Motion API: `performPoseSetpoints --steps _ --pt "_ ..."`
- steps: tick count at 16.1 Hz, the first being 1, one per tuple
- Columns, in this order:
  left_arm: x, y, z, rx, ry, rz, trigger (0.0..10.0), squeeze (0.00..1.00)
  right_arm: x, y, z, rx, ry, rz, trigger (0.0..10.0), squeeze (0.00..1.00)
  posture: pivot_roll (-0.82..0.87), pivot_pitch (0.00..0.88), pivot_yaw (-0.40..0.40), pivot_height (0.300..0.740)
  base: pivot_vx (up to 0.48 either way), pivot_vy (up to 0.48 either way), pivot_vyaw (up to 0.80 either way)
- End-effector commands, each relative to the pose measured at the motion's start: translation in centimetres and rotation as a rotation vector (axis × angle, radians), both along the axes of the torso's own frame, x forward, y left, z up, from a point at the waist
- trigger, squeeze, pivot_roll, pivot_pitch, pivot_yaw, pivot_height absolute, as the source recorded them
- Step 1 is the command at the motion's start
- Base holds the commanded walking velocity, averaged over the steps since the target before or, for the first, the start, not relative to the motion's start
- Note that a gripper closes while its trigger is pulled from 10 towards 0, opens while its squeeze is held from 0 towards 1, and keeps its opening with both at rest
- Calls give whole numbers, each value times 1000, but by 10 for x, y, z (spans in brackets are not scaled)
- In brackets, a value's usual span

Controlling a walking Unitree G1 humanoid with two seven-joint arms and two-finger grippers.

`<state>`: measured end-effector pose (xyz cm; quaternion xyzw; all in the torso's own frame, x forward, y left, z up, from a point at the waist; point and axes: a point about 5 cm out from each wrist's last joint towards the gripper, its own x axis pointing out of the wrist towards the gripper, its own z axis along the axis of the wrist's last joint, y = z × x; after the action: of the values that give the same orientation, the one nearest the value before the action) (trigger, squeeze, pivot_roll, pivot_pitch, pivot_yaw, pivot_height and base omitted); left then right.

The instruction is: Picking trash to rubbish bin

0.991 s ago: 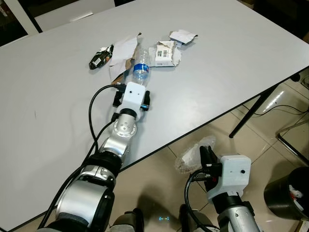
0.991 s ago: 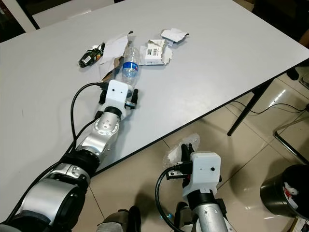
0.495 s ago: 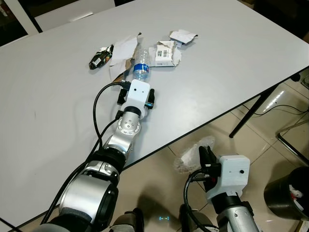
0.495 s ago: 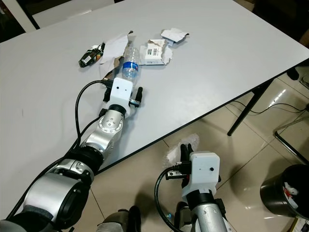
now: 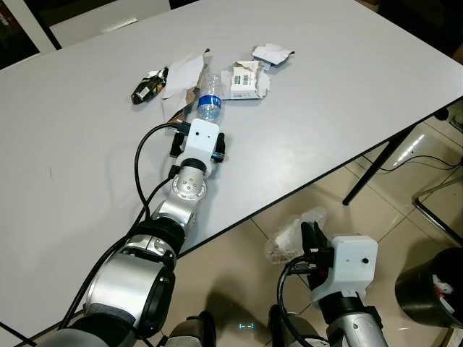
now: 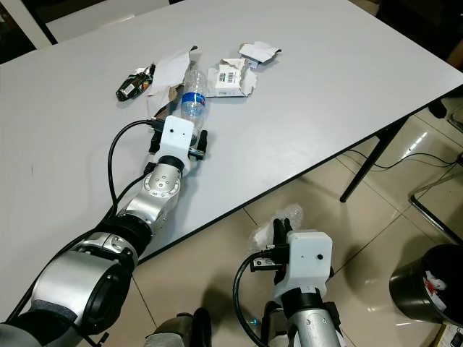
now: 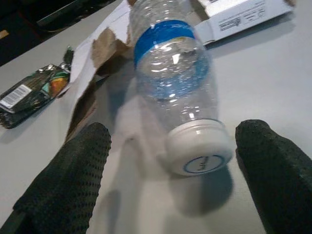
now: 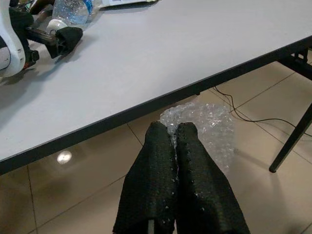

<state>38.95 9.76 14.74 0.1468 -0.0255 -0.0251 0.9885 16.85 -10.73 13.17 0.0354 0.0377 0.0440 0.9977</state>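
As before, left hand (image 7: pixel 170 161) open beside bottle (image 7: pixel 173 83).

Bright even indoor light, soft shadows, floor glare

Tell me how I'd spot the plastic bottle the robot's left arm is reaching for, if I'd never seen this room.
Look at the big grey table, then at the small heap of rubbish on it. The bottle lies on its side at the near edge of that heap, its white cap between the open fingers of the left gripper. It is the one clear thing there, with a blue label; its neighbours are torn paper, a white carton and a dark wrapper.
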Motion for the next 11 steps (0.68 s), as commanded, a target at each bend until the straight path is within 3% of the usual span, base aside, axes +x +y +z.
performPoseSetpoints --steps 1,5,6,8,10,11 --pt "1 7 -2 25 16 35 10000 0 -3 2 3 4 -3 2 10000 0 -81 240 100 740 0 0 0" --pt "2 10 -1 24 14 42 10000 0 -2 1 4 6 -6 -4 10000 0 -82 239 102 740 0 0 0" --pt "2 9 -2 16 18 32 6314 0 -2 1 4 7 -6 -5 10000 0 -82 239 102 740 0 0 0" --pt "1 9 -4 12 24 25 1059 0 -3 1 4 6 -6 -6 10000 0 -86 239 104 740 0 0 0" --pt "1 9 -5 10 26 16 0 0 -3 1 4 7 -6 -7 10000 0 -88 240 103 740 0 0 0" --pt "0 9 -6 9 28 14 0 0 -3 1 4 7 -6 -7 10000 0 -88 240 103 740 0 0 0"
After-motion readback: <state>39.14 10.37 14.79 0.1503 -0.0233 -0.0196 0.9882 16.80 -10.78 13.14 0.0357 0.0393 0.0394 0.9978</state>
